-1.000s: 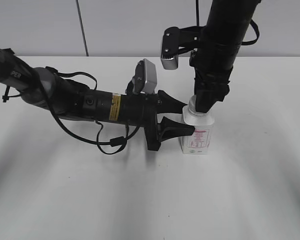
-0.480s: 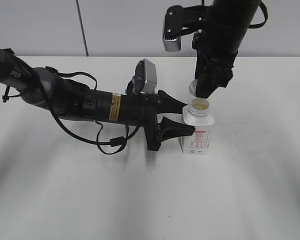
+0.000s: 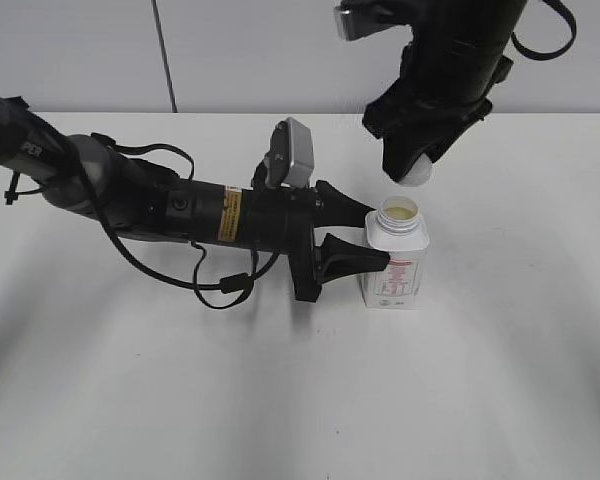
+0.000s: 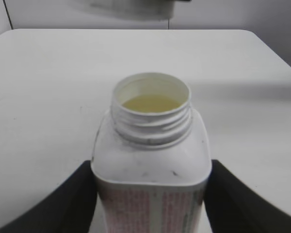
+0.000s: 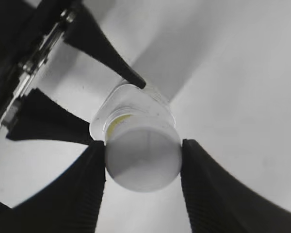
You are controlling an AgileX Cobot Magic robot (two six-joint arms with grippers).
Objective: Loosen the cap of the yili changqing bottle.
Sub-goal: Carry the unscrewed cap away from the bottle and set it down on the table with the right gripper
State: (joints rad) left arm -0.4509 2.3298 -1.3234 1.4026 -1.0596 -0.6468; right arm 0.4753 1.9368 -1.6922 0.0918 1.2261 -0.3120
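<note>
The yili changqing bottle [image 3: 393, 265] stands upright on the white table, white and squarish with red label text. Its neck is open and shows pale yellow liquid [image 4: 150, 103]. My left gripper [image 3: 365, 238] is shut on the bottle's body, one black finger on each side [image 4: 150, 194]. My right gripper [image 3: 412, 168] is shut on the cap [image 5: 143, 158], a round white disc, and holds it in the air above and slightly right of the open neck. The bottle [image 5: 131, 109] also shows below the cap in the right wrist view.
The left arm lies low across the table [image 3: 130, 380] from the left, with a loose black cable [image 3: 225, 290] beside it. A grey wall [image 3: 230, 50] rises behind the table's far edge.
My right gripper has lifted the cap off the bottle's neck and risen up and slightly right. The neck now stands open. The left gripper and bottle have not moved.
</note>
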